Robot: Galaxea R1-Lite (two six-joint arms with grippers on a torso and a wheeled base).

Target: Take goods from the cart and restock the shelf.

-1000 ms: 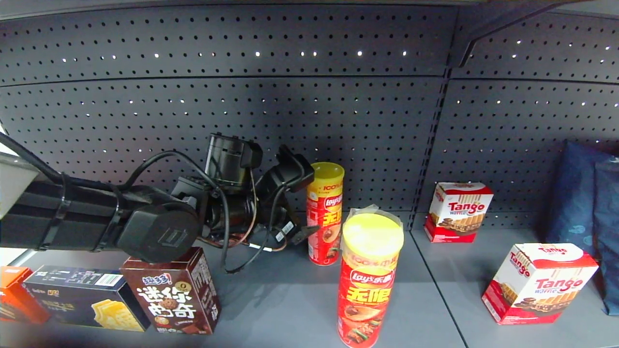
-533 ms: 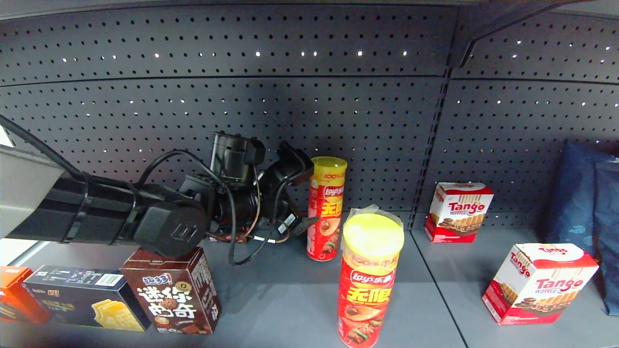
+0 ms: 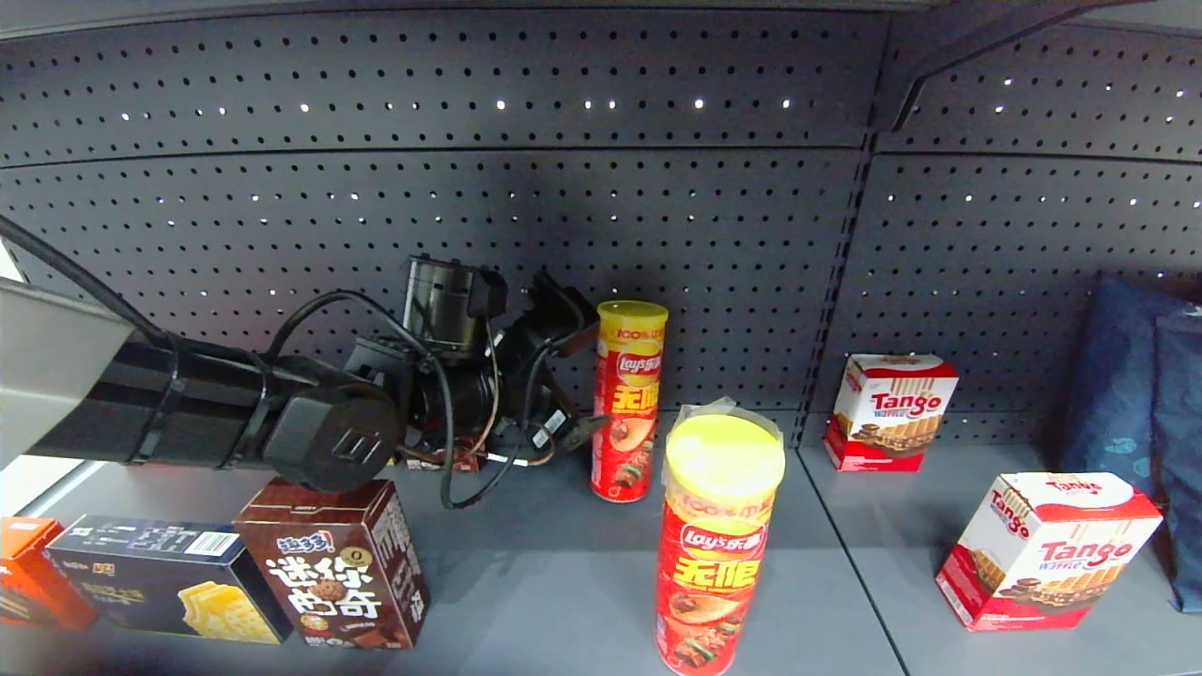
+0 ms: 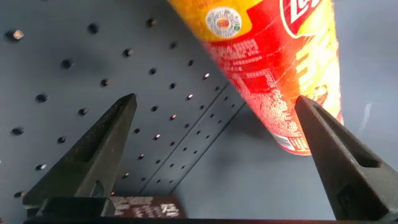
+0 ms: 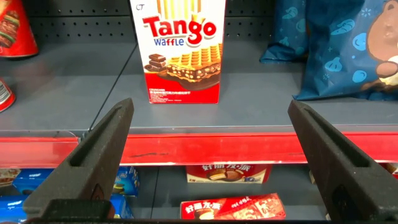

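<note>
Head view: rear can (image 3: 627, 404), seemingly Chinese-lettered

A shop aisle: grey shelf (image 3: 563, 582) with a pegboard back (image 3: 563, 216), stocked with crisp tubes (image 3: 718, 545), wafer boxes (image 3: 892, 408) and biscuit boxes (image 3: 338, 573).

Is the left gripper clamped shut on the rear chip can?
No, the left gripper stands open, spread wider than the rear chip can.

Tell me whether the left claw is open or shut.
Open. The left claw shows its fingers spread wide; one stands clear of the chips can, so nothing is clamped.
</note>
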